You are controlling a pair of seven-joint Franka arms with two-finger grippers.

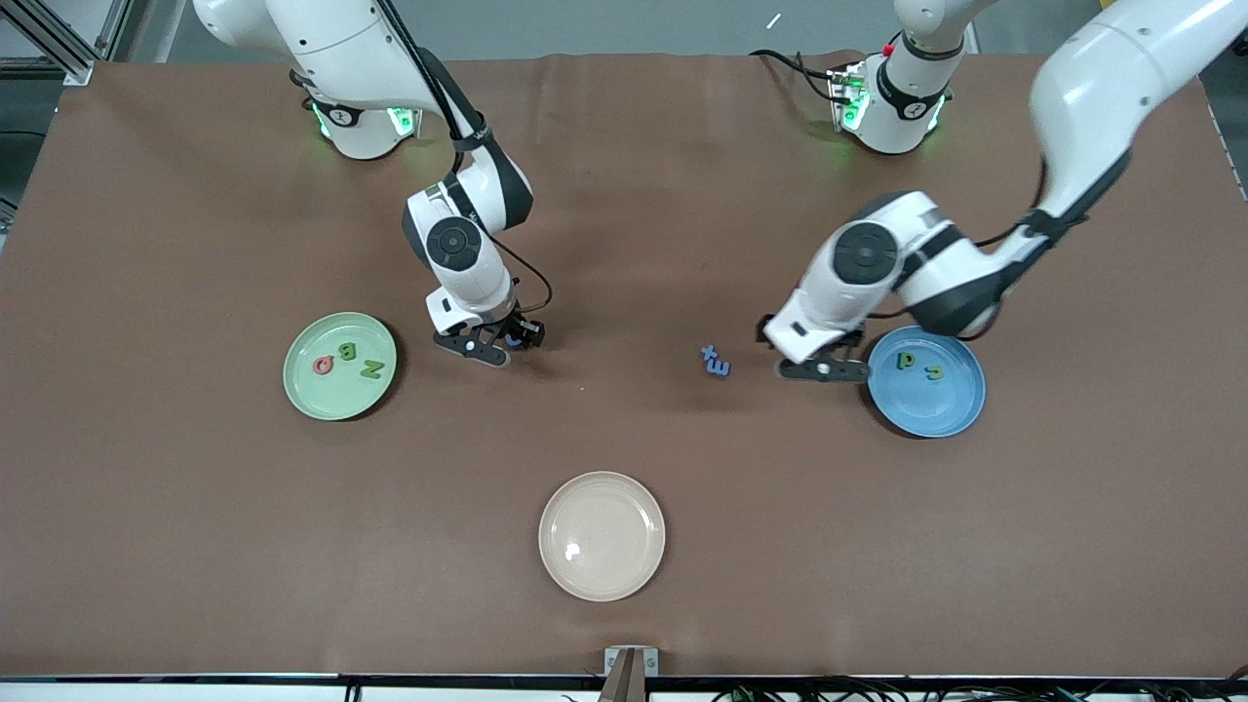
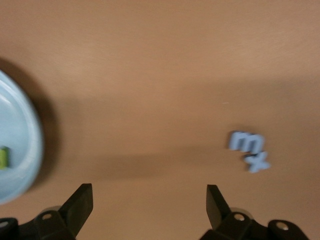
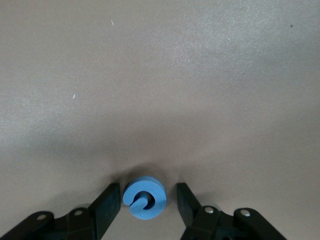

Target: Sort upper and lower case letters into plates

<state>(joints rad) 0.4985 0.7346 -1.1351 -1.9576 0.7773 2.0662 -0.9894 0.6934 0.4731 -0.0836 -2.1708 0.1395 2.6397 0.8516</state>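
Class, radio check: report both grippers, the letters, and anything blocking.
Right gripper closing on blue round letter, beside green plate. Left gripper open, between blue plate and loose blue letters. Nothing blocking.

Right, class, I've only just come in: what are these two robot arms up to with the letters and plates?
They are sorting foam letters. The right claw is low over the table beside the pale green plate, with a blue round letter between its fingers. That plate holds three letters; the sky blue plate holds two. The left claw is open, over the table between the blue plate and two small blue letters lying loose. The cream-beige plate holds nothing.
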